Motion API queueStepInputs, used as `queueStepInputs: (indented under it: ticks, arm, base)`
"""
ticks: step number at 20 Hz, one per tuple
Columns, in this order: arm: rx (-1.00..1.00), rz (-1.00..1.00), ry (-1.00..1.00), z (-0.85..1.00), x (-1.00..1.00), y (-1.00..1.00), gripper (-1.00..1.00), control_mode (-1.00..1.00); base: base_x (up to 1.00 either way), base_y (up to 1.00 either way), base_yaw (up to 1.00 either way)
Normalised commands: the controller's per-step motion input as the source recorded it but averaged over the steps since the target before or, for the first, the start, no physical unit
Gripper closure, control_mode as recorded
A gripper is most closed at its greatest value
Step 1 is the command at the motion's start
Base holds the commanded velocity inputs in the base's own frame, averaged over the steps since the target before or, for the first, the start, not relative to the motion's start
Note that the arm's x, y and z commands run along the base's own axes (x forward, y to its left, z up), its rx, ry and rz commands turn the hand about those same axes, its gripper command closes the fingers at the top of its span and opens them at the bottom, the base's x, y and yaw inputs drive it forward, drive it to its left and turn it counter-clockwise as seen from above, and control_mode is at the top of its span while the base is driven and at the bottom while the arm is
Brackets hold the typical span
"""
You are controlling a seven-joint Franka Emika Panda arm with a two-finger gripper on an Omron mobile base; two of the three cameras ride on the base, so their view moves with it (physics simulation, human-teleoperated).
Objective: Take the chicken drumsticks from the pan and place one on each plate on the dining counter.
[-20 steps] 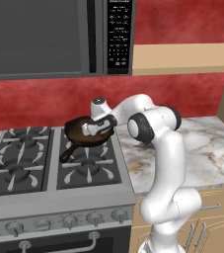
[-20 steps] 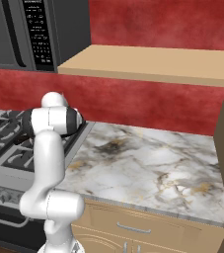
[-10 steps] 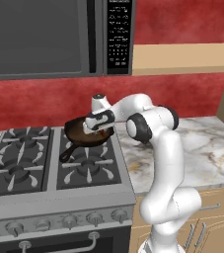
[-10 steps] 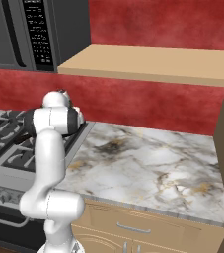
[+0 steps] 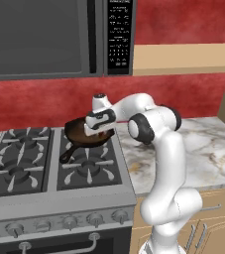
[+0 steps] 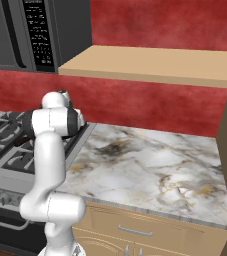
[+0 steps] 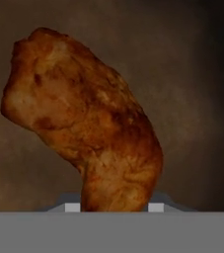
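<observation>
Pincer [image 5: 100, 133] is low in the pan [image 5: 79, 133], jaws narrowed on each side of a drumstick [image 7: 86, 126]. Firm hold can't be told. Placed so to lift it toward a plate.

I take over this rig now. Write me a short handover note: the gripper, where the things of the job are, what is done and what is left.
Gripper: down inside the pan on the stove, right side, rear burner. The hand view shows one chicken drumstick between the fingers, close to both; a firm grip is not confirmed.
Pan: its handle points to the front left.
Done: nothing delivered, as far as these views show.
Left: lift this drumstick, drive to the dining counter, put it on one plate, then come back for the second drumstick and the other plate.
</observation>
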Motion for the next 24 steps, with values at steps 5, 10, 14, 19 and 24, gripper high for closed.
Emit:
queueStepInputs:
  ticks: [5,10,14,19,24]
  arm:
    - [0.00,0.00,-0.04,0.29,-0.14,0.00,1.00,-1.00]
    - [0.00,0.00,-0.21,0.48,-0.26,0.00,1.00,-1.00]
    - [0.00,0.00,-0.23,0.21,-0.59,0.01,1.00,-1.00]
    - [0.00,0.00,-0.13,0.26,-0.65,-0.01,1.00,-1.00]
    - [0.00,0.00,0.00,0.61,-0.73,-0.18,1.00,-1.00]
  base:
    - [0.00,0.00,0.00]
    - [0.00,0.00,0.00]
    - [0.00,0.00,0.00]
    - [0.00,0.00,0.00]
    - [0.00,0.00,0.00]
